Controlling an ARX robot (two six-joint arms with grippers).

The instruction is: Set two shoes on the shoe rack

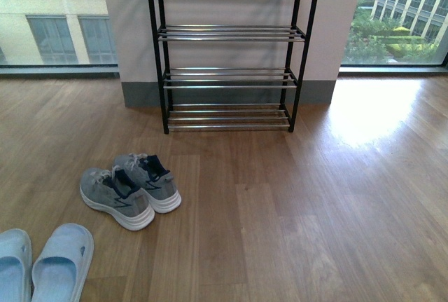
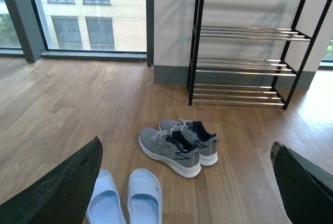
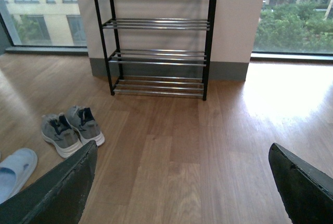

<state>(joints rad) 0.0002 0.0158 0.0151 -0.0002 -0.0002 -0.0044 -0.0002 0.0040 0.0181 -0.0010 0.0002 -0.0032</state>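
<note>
Shoes (image 1: 129, 191) in the front view sit paired on the floor (image 1: 294, 232), left of and nearer than the shoe rack (image 1: 227, 78), awaiting pickup. Left wrist view: left end effector (image 2: 186, 142) gapes wide, empty, facing them. Right wrist view: right end effector (image 3: 182, 145) likewise spread, holding nothing.

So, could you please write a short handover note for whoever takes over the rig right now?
Left gripper: open, holding nothing.
Right gripper: open, holding nothing.
The two shoes stand side by side on the wood floor, nearer the robot than the shoe rack and to its left, not touching it.
Done: nothing; no shoe is on the tiers in view.
Left: pick up both shoes and set them on the rack. Leave the pale blue slippers.
</note>
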